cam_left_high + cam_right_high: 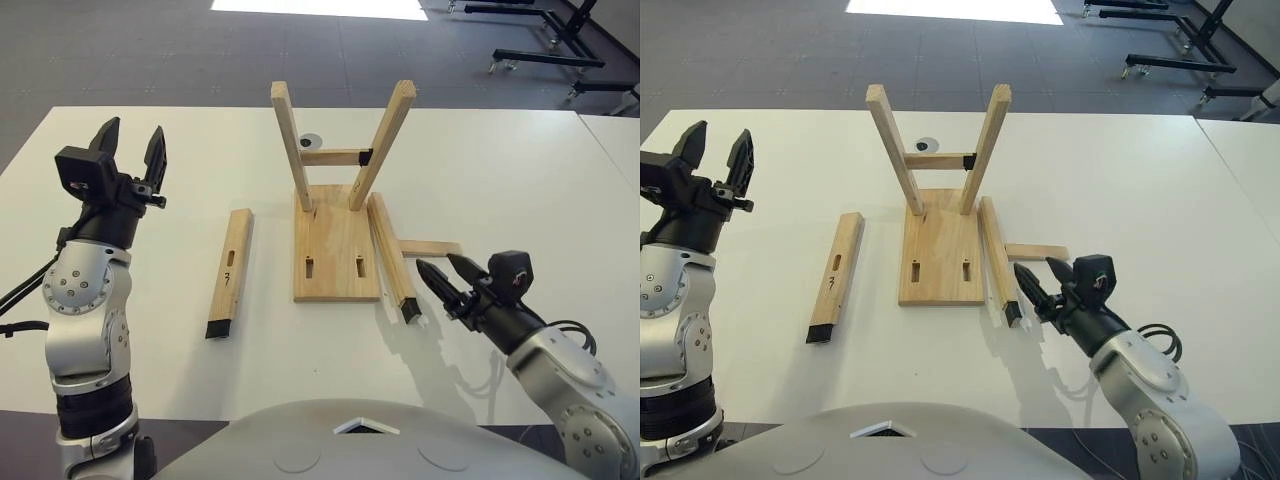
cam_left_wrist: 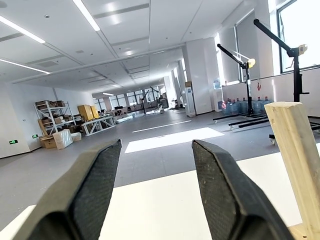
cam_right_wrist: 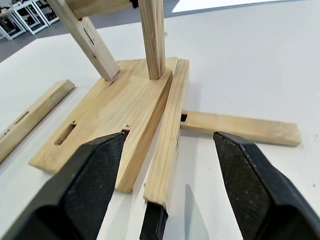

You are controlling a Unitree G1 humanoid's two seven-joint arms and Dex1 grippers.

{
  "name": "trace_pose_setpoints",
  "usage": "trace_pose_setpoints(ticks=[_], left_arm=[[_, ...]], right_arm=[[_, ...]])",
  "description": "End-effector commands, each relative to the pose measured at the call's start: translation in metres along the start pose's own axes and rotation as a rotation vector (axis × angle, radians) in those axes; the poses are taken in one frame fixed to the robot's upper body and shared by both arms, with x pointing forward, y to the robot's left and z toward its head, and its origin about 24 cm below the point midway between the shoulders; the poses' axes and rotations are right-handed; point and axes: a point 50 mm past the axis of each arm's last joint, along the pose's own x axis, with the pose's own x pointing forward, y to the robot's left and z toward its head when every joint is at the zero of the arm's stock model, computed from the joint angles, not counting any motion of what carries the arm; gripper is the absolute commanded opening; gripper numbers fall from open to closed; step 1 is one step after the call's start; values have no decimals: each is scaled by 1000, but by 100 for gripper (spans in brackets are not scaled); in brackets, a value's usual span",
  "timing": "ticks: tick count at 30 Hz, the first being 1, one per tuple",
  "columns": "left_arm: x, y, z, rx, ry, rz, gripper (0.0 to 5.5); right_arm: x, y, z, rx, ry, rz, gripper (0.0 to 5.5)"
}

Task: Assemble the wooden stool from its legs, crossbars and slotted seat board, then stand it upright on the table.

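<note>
My right jaws stand apart and empty, low over the white table [image 1: 520, 180], just short of the black-capped end of a loose square leg [image 1: 392, 256]. It lies against the flat, slotted seat board [image 1: 335, 262] of pale wood. My left jaws, also apart, are raised well left of another leg [image 1: 230, 270].

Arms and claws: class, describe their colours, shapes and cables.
The left arm and right arm have rounded silver-grey shells with small screw heads at the joints. The left claw and right claw are black, each with two tapering, pointed fingers and a boxy black camera block behind. Thin black cables loop from each forearm.
</note>
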Motion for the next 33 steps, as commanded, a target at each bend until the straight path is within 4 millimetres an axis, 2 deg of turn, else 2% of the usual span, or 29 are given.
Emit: trace_pose_setpoints(ticks=[1, 4, 12, 16, 19, 24, 28, 33], left_arm=[[-5, -4, 1, -7, 31, -8, 258], [-5, -8, 1, -14, 42, -23, 258], [2, -13, 0, -16, 41, -69, 258], [5, -15, 0, -20, 39, -89, 258], [10, -16, 0, -22, 30, -106, 258], [10, -12, 0, -16, 25, -84, 258], [9, -13, -1, -19, 23, -72, 258], [8, -12, -1, -22, 18, -54, 258]], right_arm=[[-8, 0, -9, -51, 47, -3, 326], [-4, -4, -19, -70, 65, -31, 326], [8, 11, -33, -97, 97, -10, 326], [18, 7, -38, -125, 136, -66, 326], [25, -3, -39, -144, 176, -121, 274], [29, -3, -35, -151, 199, -91, 195], [32, -10, -33, -175, 217, -96, 116], [40, -24, -21, -212, 157, -121, 103]])
